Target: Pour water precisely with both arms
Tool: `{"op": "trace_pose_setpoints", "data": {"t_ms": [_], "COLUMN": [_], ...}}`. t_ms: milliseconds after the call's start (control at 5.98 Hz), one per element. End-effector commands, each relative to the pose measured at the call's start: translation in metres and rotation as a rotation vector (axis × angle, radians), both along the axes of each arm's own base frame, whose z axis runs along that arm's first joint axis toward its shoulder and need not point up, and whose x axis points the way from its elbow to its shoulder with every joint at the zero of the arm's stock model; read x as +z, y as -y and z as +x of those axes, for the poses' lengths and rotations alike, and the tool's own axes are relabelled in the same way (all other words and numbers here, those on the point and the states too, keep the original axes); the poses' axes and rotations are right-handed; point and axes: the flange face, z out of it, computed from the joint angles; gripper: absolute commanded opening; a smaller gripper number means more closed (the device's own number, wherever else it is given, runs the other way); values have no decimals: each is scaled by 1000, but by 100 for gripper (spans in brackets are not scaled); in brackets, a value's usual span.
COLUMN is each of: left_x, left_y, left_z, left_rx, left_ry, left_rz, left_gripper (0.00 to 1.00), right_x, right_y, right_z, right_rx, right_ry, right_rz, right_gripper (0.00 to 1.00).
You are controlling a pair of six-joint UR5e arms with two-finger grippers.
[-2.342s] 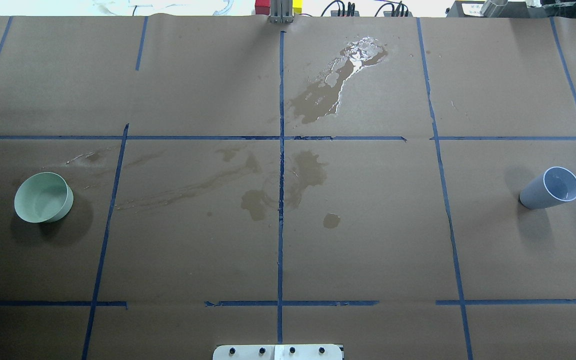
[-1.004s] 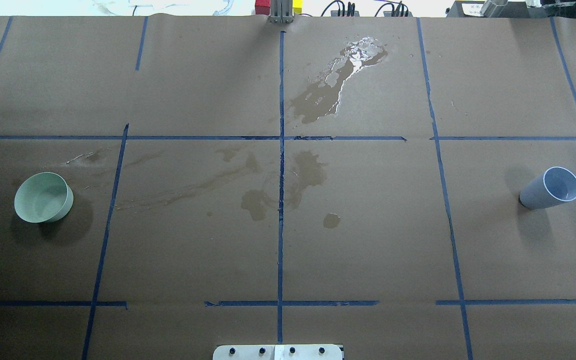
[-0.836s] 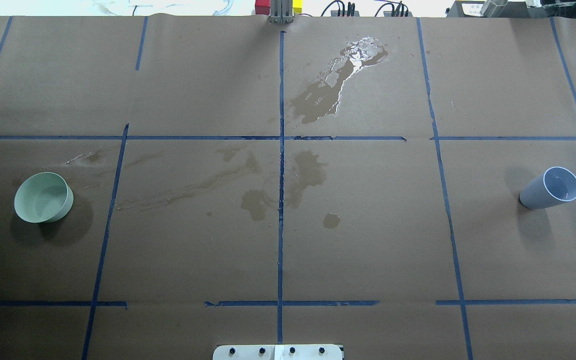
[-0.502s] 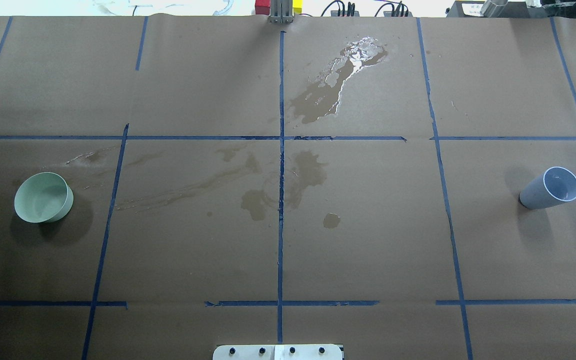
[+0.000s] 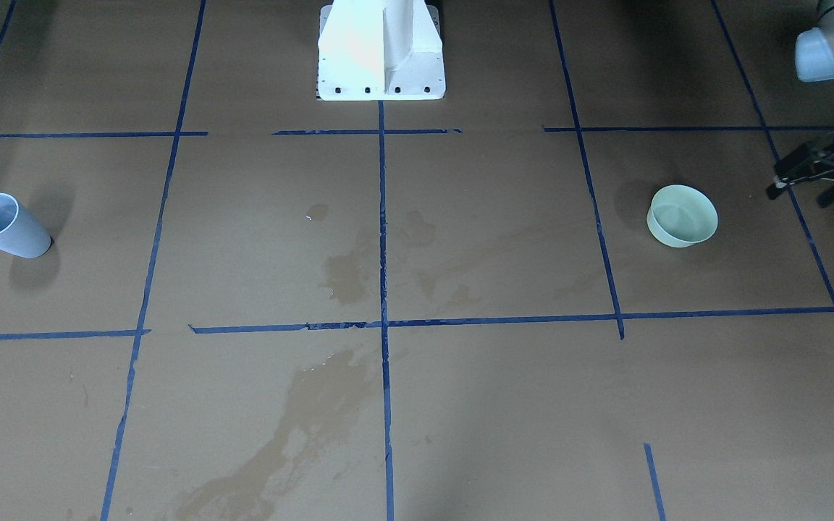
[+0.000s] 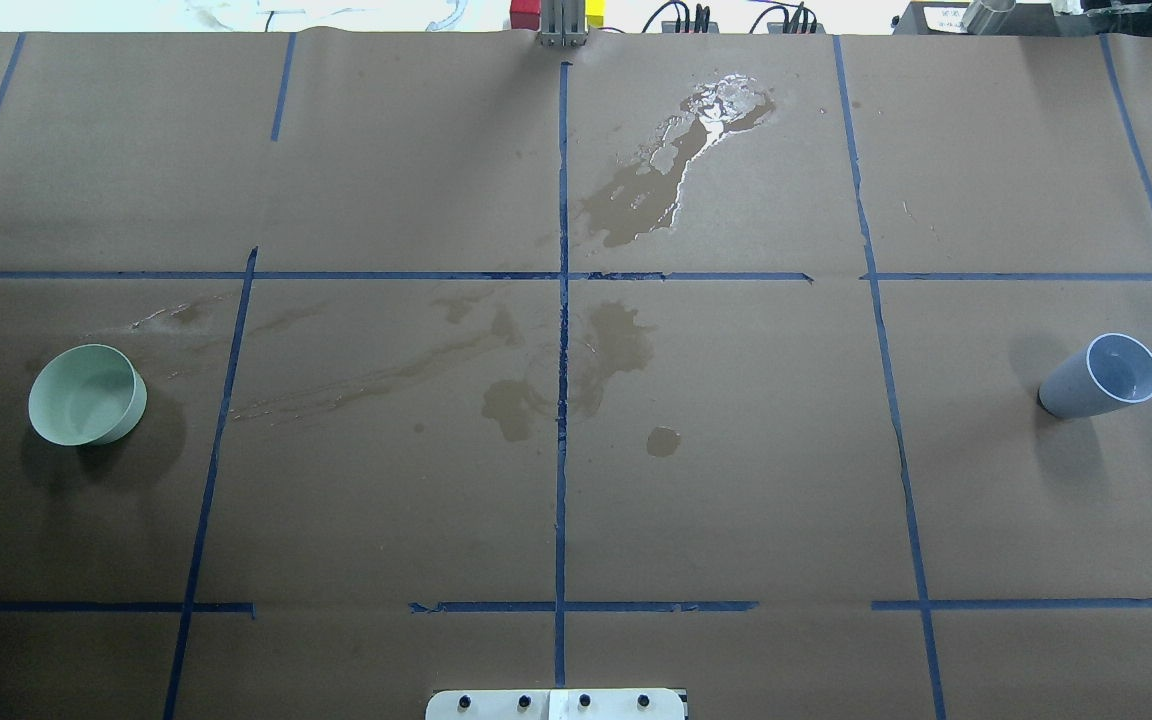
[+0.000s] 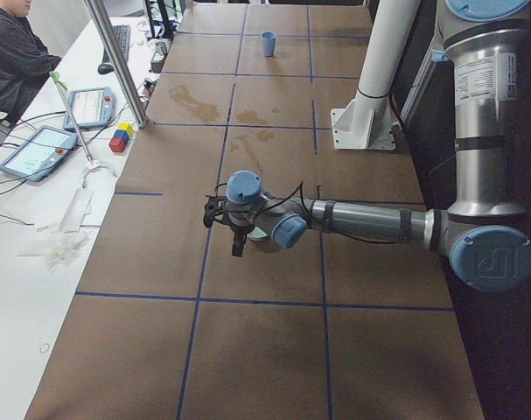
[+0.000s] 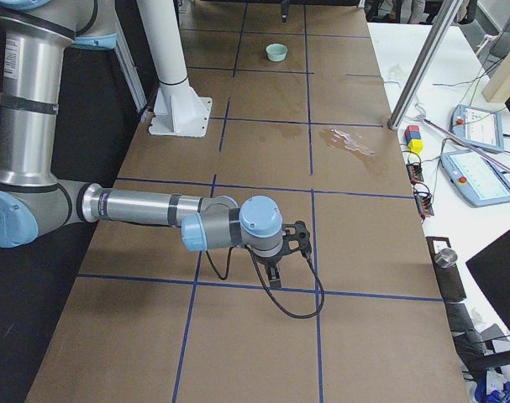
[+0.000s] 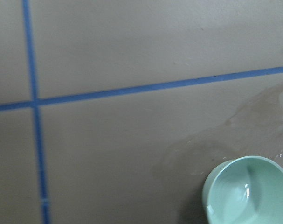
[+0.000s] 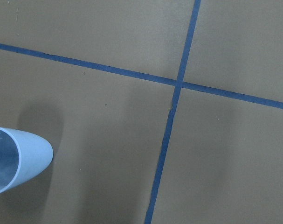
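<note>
Green bowl (image 5: 682, 215) and blue cup (image 6: 1101, 377) stand well apart on the table (image 6: 386, 500).
My left gripper (image 5: 798, 195) hangs open and empty near the bowl. My right gripper (image 8: 281, 267) is open. Spilled water (image 6: 711, 110) shines in 1 big puddle on the far side of the table.

The left arm (image 7: 370, 220) lay level, left gripper (image 5: 801, 189) down at the front view's 3 o'clock, jaws apart; right arm (image 8: 145, 206) level, right gripper (image 8: 276, 273) open.
</note>
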Motion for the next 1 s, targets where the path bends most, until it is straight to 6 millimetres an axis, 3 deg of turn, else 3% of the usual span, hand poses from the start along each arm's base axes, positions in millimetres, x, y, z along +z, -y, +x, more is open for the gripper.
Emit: {"op": "trace_pose_setpoints", "data": {"t_ms": [0, 502, 669, 836], "left_x": [0, 19, 21, 21], "left_y": [-24, -29, -31, -32], "left_z": [76, 97, 99, 101], "left_rx": [-65, -27, -20, -11], "left_ry": [36, 63, 67, 68], "left_rz": [-36, -57, -60, -55], "left_gripper": [100, 100, 86, 27], "right_x": [2, 2, 2, 2], "right_y": [0, 0, 0, 0], "right_z": [0, 0, 0, 0], "right_rx": [1, 0, 0, -1], "right_ry": [-1, -1, -1, -2], "right_rz": [-5, -3, -3, -1], "right_gripper": [100, 100, 100, 100]}}
